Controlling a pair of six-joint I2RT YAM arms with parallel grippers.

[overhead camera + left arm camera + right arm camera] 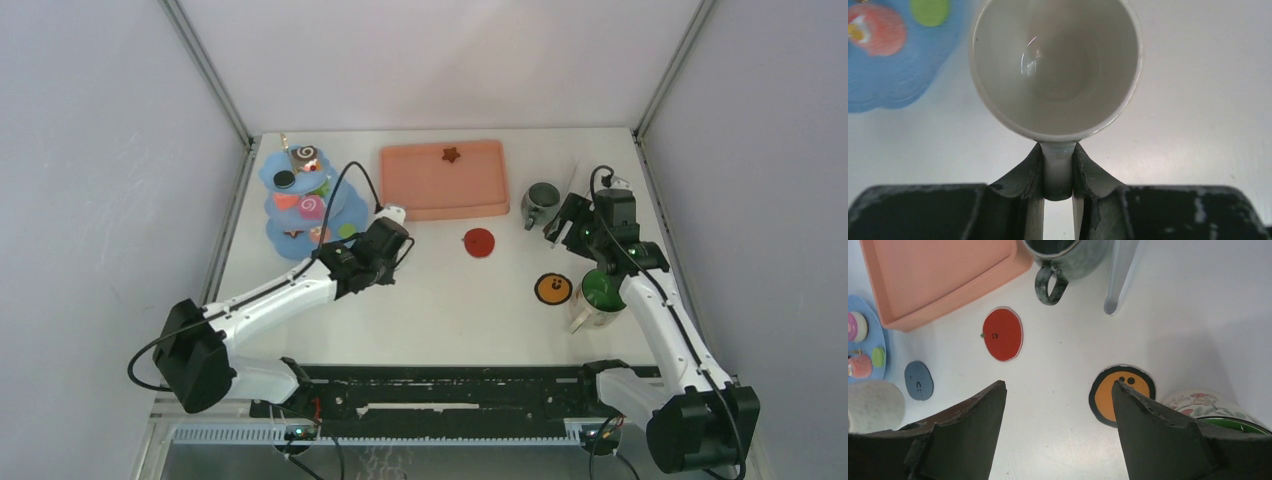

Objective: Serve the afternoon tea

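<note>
My left gripper (1058,150) is shut on the handle of the cream mug (1055,65), which is empty and upright by the blue tiered tower (893,80). From above, that gripper (385,238) is right of the tower (303,200), which carries several toy pastries. My right gripper (1058,390) is open and empty above the table, between the grey mug (1068,260) and the green-lined floral mug (1218,410). From above, the right gripper (560,228) hangs by the grey mug (541,203); the green mug (598,295) stands below it.
A salmon-pink tray (443,185) at the back holds one small star pastry (451,154). A red coaster (479,242) and an orange coaster (552,288) lie mid-table. A blue coaster (918,380) lies near the tower. A pale utensil is beside the grey mug.
</note>
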